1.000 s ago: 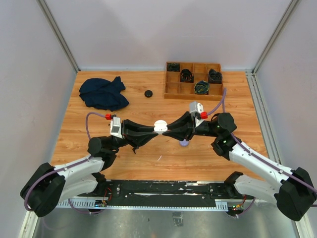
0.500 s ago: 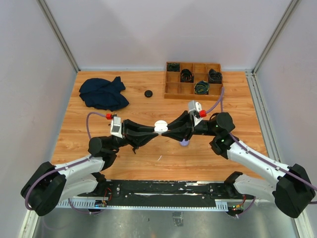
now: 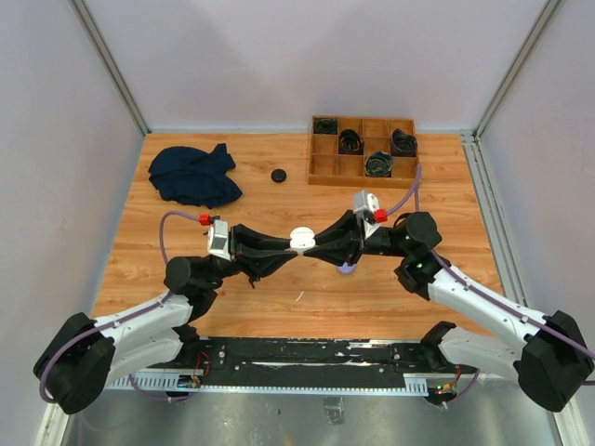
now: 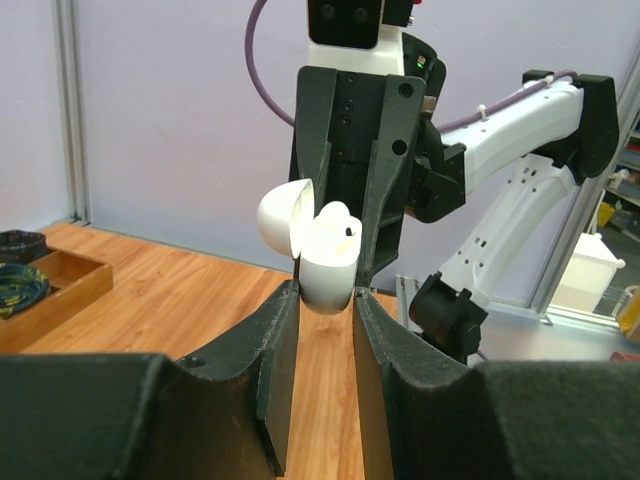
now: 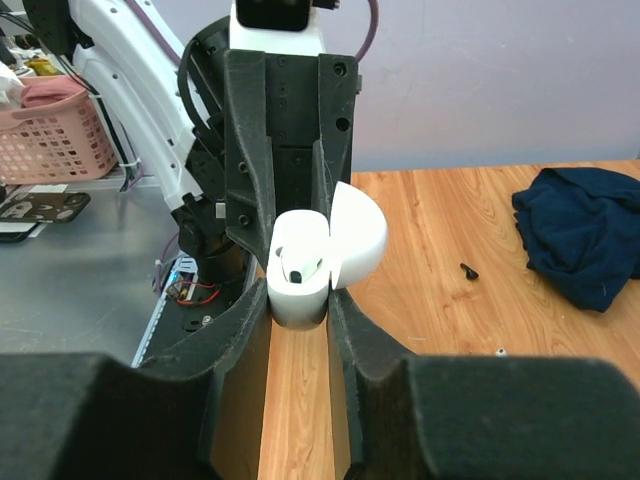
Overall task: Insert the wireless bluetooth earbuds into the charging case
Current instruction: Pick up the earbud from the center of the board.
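Left wrist view: the left gripper [image 4: 325,300] has its two dark fingers drawn in against the lower body of the white charging case [image 4: 326,272], one finger pressing each side. The case is held clear of the wooden tabletop [image 4: 180,310]. The right gripper [image 4: 335,262] reaches in from the opposite side, and its fingers likewise clamp the same case, slightly higher up. The lid [image 4: 284,211] is swung open to one side, and a white earbud [image 4: 335,225] lies in the exposed well; how fully it is seated cannot be told. Right wrist view: the same arrangement from the other side, with the earbud's dark tip showing in the well. Beyond the grippers, a tiny black piece [image 5: 467,270] lies on the table near a crumpled dark blue cloth [image 5: 585,235]. Top external view: the two arms meet nose to nose over the middle of the table, the case between them. A pale purple object [image 3: 347,268] sits just beside the right gripper, partly hidden by it. Farther back, a black round case [image 3: 278,175] lies between the cloth and a compartmented wooden tray [image 3: 323,167] that holds coiled cables [image 3: 376,164].
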You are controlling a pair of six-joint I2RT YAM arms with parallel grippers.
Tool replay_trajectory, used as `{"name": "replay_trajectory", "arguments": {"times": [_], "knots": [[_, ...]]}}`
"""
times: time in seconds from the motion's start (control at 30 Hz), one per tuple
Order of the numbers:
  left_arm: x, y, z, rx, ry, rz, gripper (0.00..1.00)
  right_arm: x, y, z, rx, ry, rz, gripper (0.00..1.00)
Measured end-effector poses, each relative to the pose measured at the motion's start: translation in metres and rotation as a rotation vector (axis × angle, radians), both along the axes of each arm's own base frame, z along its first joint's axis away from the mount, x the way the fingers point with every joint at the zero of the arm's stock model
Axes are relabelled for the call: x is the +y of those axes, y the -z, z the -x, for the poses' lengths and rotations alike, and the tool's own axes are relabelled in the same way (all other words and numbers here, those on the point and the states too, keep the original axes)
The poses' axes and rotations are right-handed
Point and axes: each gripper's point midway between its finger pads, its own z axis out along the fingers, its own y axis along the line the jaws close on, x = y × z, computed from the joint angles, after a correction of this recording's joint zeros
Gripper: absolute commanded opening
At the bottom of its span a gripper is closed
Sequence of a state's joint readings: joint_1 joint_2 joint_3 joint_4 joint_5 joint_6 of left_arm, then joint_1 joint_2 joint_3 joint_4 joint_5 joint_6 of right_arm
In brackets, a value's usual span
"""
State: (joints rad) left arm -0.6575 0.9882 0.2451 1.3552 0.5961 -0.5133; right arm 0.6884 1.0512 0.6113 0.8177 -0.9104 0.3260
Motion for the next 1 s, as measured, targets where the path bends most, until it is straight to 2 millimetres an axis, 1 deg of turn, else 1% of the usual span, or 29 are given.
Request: {"name": "replay_trajectory", "arguments": {"times": [0.13, 0.23, 0.3, 0.37, 0.53, 0.67, 0.7, 0.87, 1.0], "knots": [[0.003, 0.003, -0.003, 0.016, -0.043, -0.025, 0.43, -0.005, 0.003, -0.002, -0.023, 0.040, 0.011, 0.02], [0.009, 0.007, -0.010, 0.054, -0.104, -0.048, 0.49, -0.011, 0.007, -0.005, -0.050, 0.087, 0.016, 0.02], [0.012, 0.014, -0.017, 0.097, -0.148, -0.072, 0.51, -0.016, 0.010, -0.007, -0.070, 0.127, 0.016, 0.03], [0.016, 0.024, -0.028, 0.167, -0.207, -0.100, 0.53, -0.020, 0.015, -0.011, -0.084, 0.170, 0.020, 0.04], [0.030, 0.053, -0.063, 0.392, -0.394, -0.198, 0.57, -0.029, 0.030, -0.022, -0.094, 0.268, 0.040, 0.04], [0.044, 0.077, -0.085, 0.565, -0.545, -0.272, 0.61, -0.034, 0.055, -0.032, -0.073, 0.333, 0.081, 0.04], [0.047, 0.082, -0.089, 0.600, -0.575, -0.287, 0.63, -0.036, 0.060, -0.034, -0.069, 0.349, 0.089, 0.04], [0.069, 0.128, -0.108, 0.808, -0.764, -0.398, 0.65, -0.041, 0.080, -0.042, -0.054, 0.408, 0.122, 0.04], [0.090, 0.157, -0.123, 0.954, -0.895, -0.476, 0.65, -0.044, 0.083, -0.047, -0.057, 0.437, 0.127, 0.04]]}}
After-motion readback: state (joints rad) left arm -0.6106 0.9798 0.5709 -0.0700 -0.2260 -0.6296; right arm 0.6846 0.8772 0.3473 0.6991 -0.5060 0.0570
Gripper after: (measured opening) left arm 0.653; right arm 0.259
